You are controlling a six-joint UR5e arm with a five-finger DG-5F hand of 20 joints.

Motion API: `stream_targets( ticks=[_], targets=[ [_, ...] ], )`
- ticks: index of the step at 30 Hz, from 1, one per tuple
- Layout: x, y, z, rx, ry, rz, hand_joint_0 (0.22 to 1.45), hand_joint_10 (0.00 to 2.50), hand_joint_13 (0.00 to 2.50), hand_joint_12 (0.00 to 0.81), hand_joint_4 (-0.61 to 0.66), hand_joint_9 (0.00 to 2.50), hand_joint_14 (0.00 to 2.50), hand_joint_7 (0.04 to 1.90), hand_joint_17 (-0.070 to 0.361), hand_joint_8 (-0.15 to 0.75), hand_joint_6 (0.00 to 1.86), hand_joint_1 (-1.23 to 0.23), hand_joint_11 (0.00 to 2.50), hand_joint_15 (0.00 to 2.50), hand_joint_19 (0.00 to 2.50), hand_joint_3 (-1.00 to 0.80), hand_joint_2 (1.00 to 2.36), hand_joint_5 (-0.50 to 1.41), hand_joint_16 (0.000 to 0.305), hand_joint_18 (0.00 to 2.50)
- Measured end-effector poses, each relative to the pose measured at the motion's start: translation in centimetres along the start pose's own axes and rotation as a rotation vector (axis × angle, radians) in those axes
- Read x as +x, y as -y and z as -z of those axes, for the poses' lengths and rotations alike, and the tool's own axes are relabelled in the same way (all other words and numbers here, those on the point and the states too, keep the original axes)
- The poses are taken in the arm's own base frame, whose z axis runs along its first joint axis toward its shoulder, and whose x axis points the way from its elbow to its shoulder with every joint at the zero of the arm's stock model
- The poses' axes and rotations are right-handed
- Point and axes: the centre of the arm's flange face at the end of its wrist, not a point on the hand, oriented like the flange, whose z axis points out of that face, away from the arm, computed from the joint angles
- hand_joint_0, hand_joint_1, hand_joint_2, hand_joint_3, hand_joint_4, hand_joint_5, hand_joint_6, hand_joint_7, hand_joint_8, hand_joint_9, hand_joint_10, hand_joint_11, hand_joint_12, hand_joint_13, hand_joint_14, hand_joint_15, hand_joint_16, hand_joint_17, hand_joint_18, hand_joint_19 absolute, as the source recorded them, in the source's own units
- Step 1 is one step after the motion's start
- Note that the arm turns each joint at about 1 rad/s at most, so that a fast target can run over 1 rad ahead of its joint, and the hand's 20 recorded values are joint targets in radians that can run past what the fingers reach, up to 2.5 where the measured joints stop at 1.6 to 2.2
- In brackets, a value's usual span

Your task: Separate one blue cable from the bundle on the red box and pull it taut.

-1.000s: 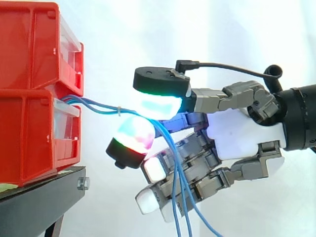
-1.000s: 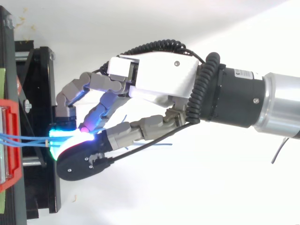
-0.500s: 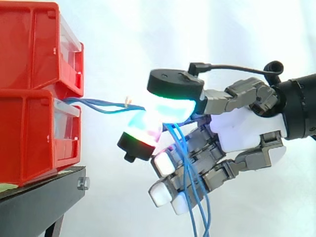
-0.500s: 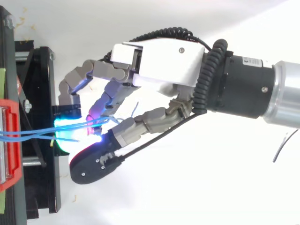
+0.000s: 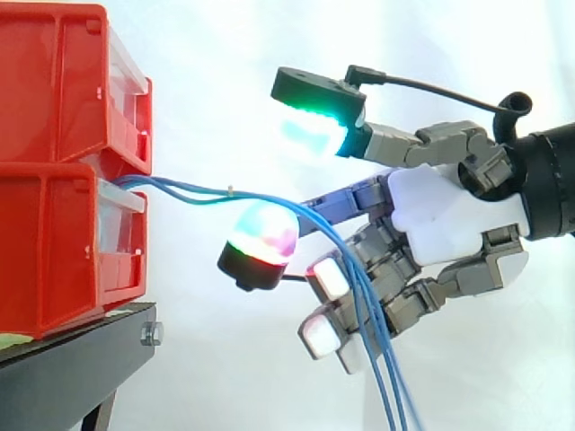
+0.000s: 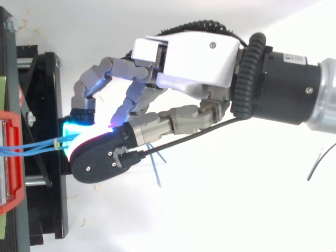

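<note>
Hand [image 5: 442, 215] thumb clear above blue cables [image 5: 180, 189], side vw; overlapping from top

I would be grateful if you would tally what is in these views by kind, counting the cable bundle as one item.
Red bins: 2 (upper bin, lower bin)
Black stand: 1
Bundle of blue cables: 1
Robot hand: 1
Total: 5
</note>
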Motion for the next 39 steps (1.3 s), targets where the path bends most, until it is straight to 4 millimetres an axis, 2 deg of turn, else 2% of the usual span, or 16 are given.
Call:
stream_targets(
  ticks=[8, 16, 19, 25, 27, 30, 35, 37, 39],
  targets=[
    [-1.3, -1.5, 0.8, -0.011, 0.013, 0.041, 0.56, 0.02, 0.86, 0.270, -0.01, 1.11, 0.02, 0.93, 0.097, 0.206, 0.89, -0.68, 0.56, 0.52, 0.64, -0.32, 1.02, -0.11, 0.043, 0.64],
    [-1.6, -1.7, 0.9, -0.011, 0.016, 0.049, 0.58, 0.02, 0.85, 0.270, 0.00, 1.08, 0.02, 0.93, 0.096, 0.204, 0.91, -0.73, 0.58, 0.53, 0.63, -0.26, 1.02, -0.13, 0.043, 0.64],
    [-1.6, -1.8, 0.9, -0.011, 0.016, 0.049, 0.61, 0.02, 0.85, 0.268, 0.01, 1.06, 0.02, 0.92, 0.095, 0.203, 0.93, -0.76, 0.59, 0.52, 0.61, -0.27, 1.02, -0.13, 0.042, 0.66],
    [-1.5, -1.8, 0.9, -0.012, 0.016, 0.049, 0.70, 0.02, 0.85, 0.257, -0.08, 1.04, 0.02, 0.97, 0.094, 0.200, 0.94, -0.83, 0.58, 0.49, 0.55, -0.36, 1.02, -0.14, 0.042, 0.69],
    [-1.5, -1.8, 0.9, -0.012, 0.016, 0.049, 0.73, 0.02, 0.86, 0.255, -0.11, 1.04, 0.02, 1.01, 0.093, 0.201, 0.94, -0.83, 0.59, 0.49, 0.53, -0.47, 1.00, -0.15, 0.041, 0.70],
    [-1.5, -1.8, 0.9, -0.012, 0.016, 0.050, 0.73, 0.02, 0.86, 0.251, -0.13, 1.05, 0.02, 1.02, 0.092, 0.200, 0.94, -0.86, 0.58, 0.48, 0.52, -0.50, 1.00, -0.15, 0.041, 0.71],
    [-1.5, -1.8, 0.9, -0.012, 0.016, 0.049, 0.69, 0.02, 0.87, 0.239, -0.17, 1.06, 0.02, 0.97, 0.089, 0.193, 0.97, -0.91, 0.58, 0.50, 0.53, -0.50, 1.00, -0.14, 0.039, 0.73],
    [-1.5, -1.8, 0.9, -0.012, 0.015, 0.049, 0.65, 0.03, 0.88, 0.239, -0.14, 1.08, 0.02, 0.95, 0.088, 0.191, 0.96, -0.93, 0.59, 0.51, 0.54, -0.50, 1.00, -0.13, 0.039, 0.72],
    [-1.6, -1.8, 0.9, -0.012, 0.015, 0.049, 0.53, 0.02, 0.91, 0.248, -0.06, 1.12, 0.02, 0.86, 0.093, 0.199, 0.95, -0.96, 0.58, 0.53, 0.55, -0.50, 1.00, -0.11, 0.041, 0.74]
  ],
)
